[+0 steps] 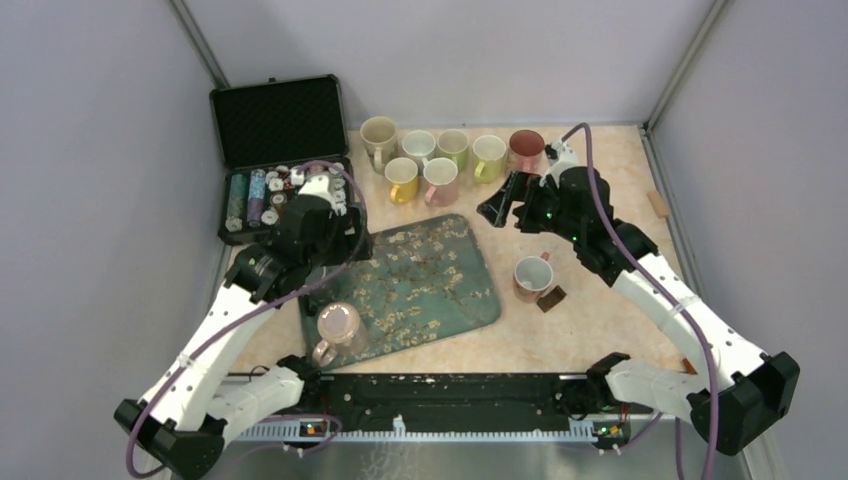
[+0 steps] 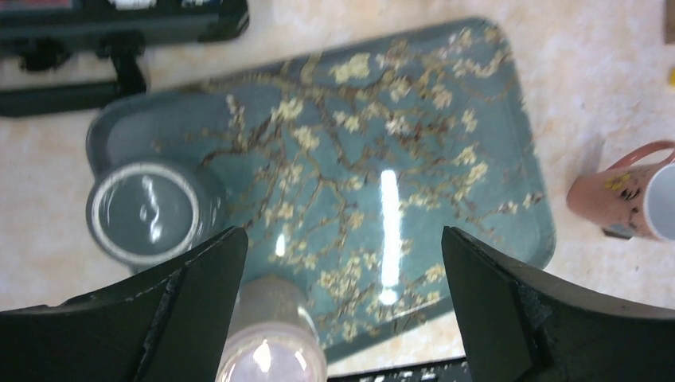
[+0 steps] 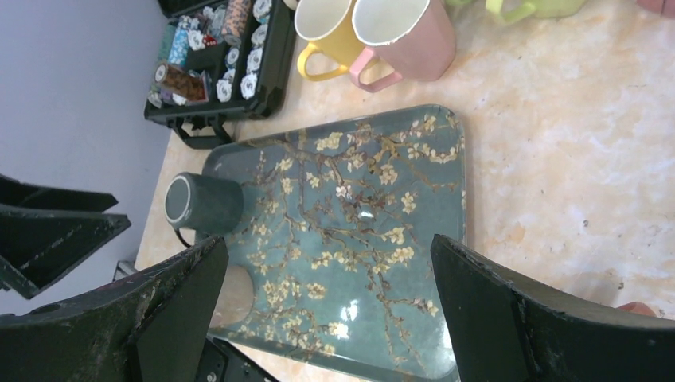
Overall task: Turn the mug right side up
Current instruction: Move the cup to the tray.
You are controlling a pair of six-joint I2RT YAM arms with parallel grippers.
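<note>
Two mugs stand on the blossom-patterned teal tray (image 1: 440,275). A dark grey-green mug (image 2: 151,211) stands bottom up at the tray's left edge, its ringed base facing me; it also shows in the right wrist view (image 3: 203,203), and my left arm hides it from above. A pale pink mug (image 1: 338,325) stands at the tray's near-left corner, and its glossy top face (image 2: 267,354) looks like a base. My left gripper (image 2: 342,239) hangs open above the tray, apart from both mugs. The right gripper (image 3: 328,243) is open and empty, high over the tray's far right.
A salmon mug (image 1: 530,275) stands upright on the table right of the tray. Several upright mugs (image 1: 440,155) are grouped at the back. An open black case of poker chips (image 1: 280,160) sits at the back left. Grey walls close in both sides.
</note>
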